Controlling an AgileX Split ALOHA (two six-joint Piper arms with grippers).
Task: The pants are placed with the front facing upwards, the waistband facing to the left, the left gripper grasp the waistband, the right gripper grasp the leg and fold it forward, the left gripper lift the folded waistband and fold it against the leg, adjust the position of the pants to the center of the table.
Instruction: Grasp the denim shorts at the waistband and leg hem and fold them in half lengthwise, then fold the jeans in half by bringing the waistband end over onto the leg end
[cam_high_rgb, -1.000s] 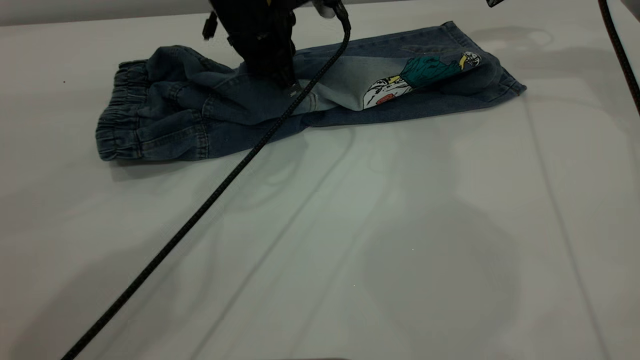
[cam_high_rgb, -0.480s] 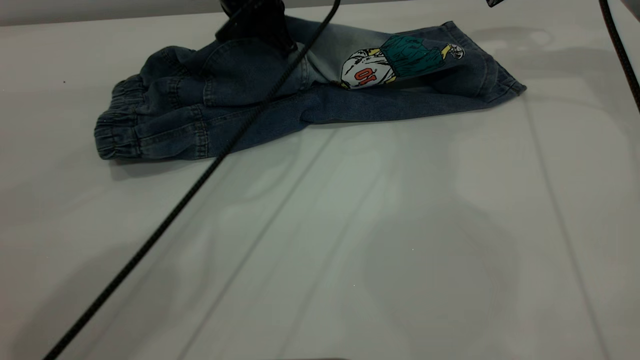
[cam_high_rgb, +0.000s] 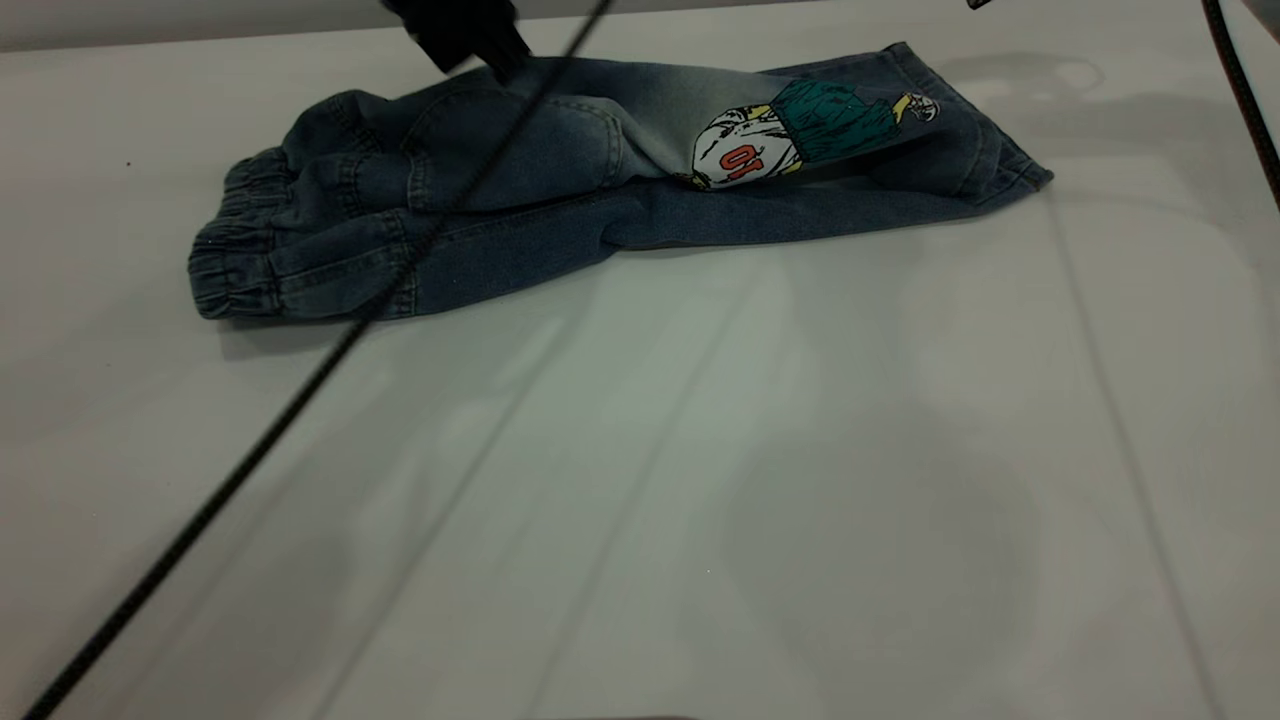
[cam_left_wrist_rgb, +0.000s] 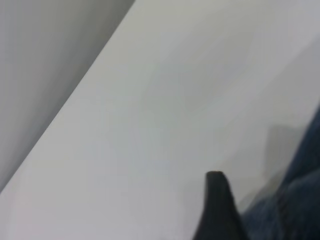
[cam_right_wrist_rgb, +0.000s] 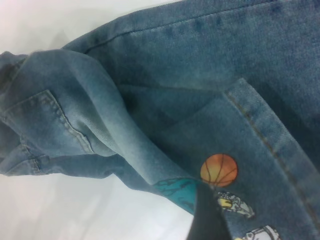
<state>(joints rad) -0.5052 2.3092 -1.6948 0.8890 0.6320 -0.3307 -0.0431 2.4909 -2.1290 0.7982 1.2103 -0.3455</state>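
Observation:
The blue denim pants (cam_high_rgb: 600, 190) lie across the far part of the white table (cam_high_rgb: 700, 480). Their elastic waistband (cam_high_rgb: 235, 255) is at the left and the leg cuffs (cam_high_rgb: 990, 165) at the right. The upper leg carries a cartoon print (cam_high_rgb: 790, 135). My left gripper (cam_high_rgb: 470, 40) hangs just above the pants' far edge near the hip, apart from the cloth. In the left wrist view it (cam_left_wrist_rgb: 217, 205) is over bare table beside the denim (cam_left_wrist_rgb: 300, 200). My right gripper (cam_high_rgb: 985, 5) barely shows at the top right. In its wrist view it (cam_right_wrist_rgb: 207, 215) hovers above the basketball print (cam_right_wrist_rgb: 219, 170).
A black cable (cam_high_rgb: 300, 380) runs diagonally from the front left corner over the pants up to the left arm. A second cable (cam_high_rgb: 1240, 90) hangs along the right edge. The table's far edge meets a grey wall (cam_left_wrist_rgb: 45, 60) right behind the pants.
The left gripper rose off the pants' middle and moved back and to the left. The upper leg's cloth went toward the far side with it, and the print now lies open showing its number.

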